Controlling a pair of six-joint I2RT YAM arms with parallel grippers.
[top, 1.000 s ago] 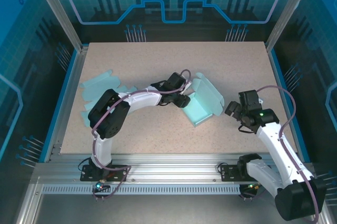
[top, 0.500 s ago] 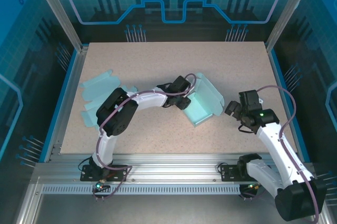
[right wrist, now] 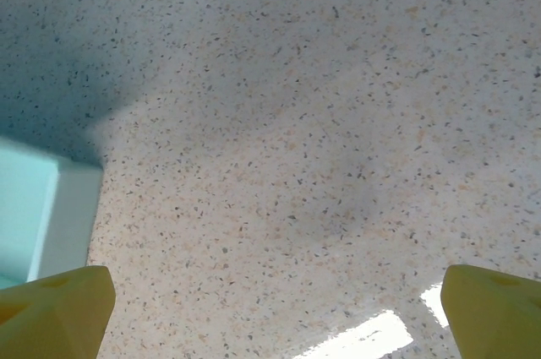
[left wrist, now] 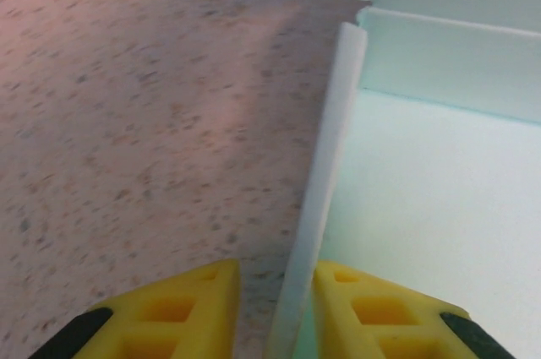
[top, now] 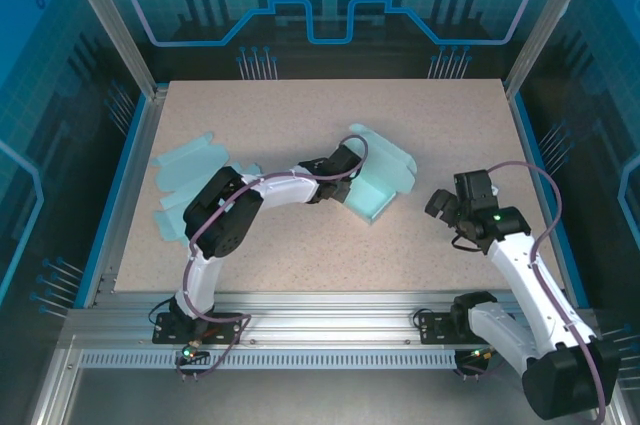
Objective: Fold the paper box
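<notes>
1. Well, the paper box (top: 372, 200) lies half-folded on the table (top: 300, 110). It is a pale green piece, and its flaps stand open on its far side.
2. My left gripper (top: 343, 185) is at the left edge of the box and, as far as the top view shows, it touches the box there.
3. In the left wrist view, a thin upright wall (left wrist: 325, 165) of the box stands between the two yellow fingers (left wrist: 169, 312). The fingers are close together, one on each side of this wall.
4. A narrow strip of table shows between the wall and the finger outside the box, so I cannot tell if the fingers really pinch the wall.
5. My right gripper (top: 440, 207) hangs to the right of the box, near it but not touching. Its fingers are spread wide above bare table.
6. In the right wrist view, a corner of the box sits just beside the left-hand finger of that gripper.
7. Some flat sheets (top: 185, 170) of the same green paper lie to the left of the box, well apart from it and partly under my left arm.
</notes>
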